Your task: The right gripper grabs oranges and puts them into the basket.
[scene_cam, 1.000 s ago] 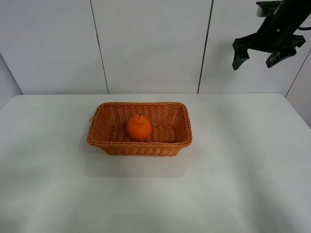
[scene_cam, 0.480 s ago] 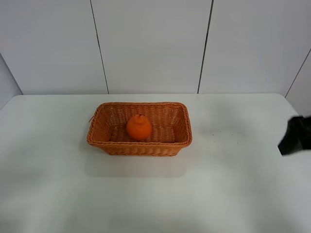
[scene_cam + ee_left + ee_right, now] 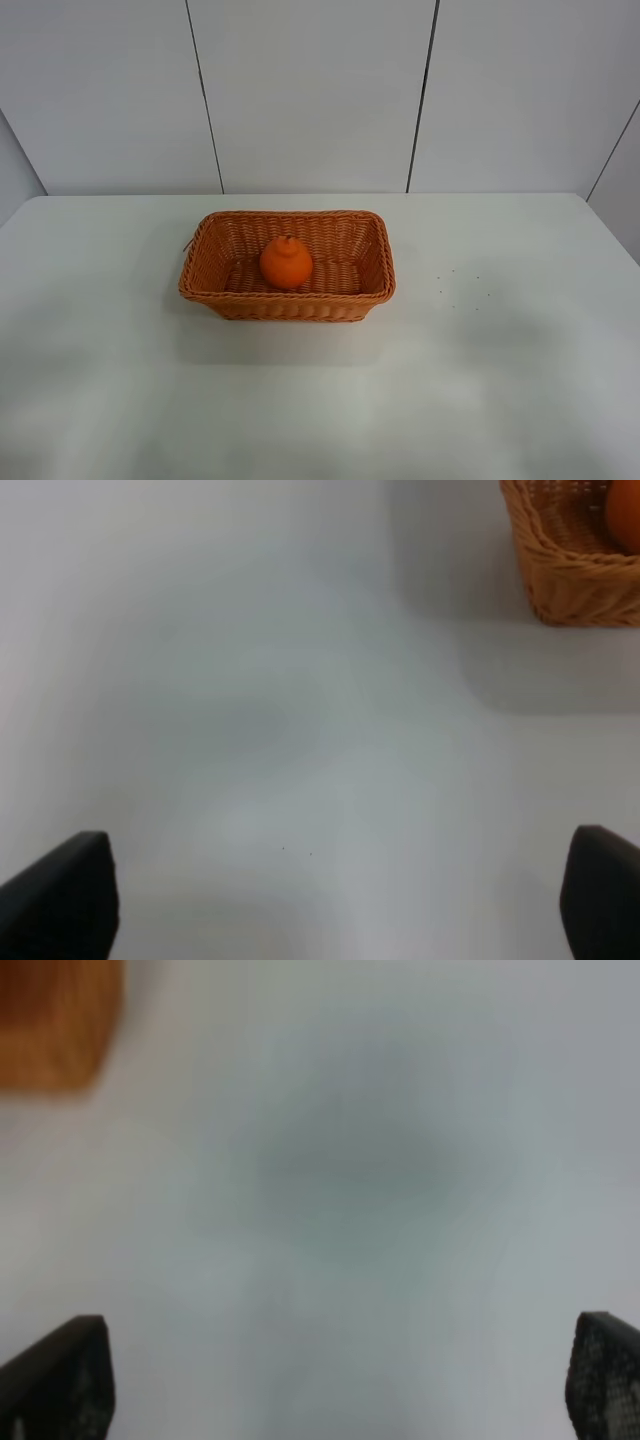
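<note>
The right gripper [image 3: 340,1380] hangs spread and empty (off the high view) — the orange [image 3: 286,263] sits inside the basket [image 3: 212,292].

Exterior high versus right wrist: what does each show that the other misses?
Only the exterior high view shows the orange sitting inside the basket, the whole basket, and the wall panels behind. Neither arm appears there. Only the right wrist view shows the right gripper, its two fingertips wide apart over bare table, with nothing between them. Both show the white table and the basket, which in the wrist view is only a blurred corner.
</note>
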`<state>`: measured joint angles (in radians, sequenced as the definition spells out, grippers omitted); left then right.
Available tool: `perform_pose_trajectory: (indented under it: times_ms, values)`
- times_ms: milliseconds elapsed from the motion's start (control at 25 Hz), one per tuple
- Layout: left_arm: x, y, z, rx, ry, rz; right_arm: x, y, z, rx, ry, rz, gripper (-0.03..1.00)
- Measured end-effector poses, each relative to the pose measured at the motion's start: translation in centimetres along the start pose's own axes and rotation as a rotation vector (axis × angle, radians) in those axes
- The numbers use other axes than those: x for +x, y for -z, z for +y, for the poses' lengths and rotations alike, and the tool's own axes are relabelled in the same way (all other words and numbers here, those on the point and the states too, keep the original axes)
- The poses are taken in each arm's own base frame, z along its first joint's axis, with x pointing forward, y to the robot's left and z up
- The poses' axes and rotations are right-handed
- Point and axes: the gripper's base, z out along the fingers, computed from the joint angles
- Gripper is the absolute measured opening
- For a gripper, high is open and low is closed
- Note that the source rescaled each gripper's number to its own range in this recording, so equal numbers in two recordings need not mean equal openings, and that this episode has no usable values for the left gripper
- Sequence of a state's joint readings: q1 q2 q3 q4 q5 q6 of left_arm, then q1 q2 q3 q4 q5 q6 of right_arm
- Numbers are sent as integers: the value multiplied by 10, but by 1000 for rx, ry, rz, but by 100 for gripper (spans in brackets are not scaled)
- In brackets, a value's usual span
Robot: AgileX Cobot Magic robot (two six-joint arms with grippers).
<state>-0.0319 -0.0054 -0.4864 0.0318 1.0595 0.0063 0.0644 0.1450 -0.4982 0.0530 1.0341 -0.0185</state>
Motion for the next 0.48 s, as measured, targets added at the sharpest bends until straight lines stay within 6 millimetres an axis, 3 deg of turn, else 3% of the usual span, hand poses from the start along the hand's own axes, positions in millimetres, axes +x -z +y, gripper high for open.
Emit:
perform_pose_trajectory:
  times_ms: [160,480]
  values:
    - [0,0,0,0,0,0,11,18,-1,19,-1,-138,100]
    - [0,0,0,0,0,0,12,19,-2,23,-6,-147,100]
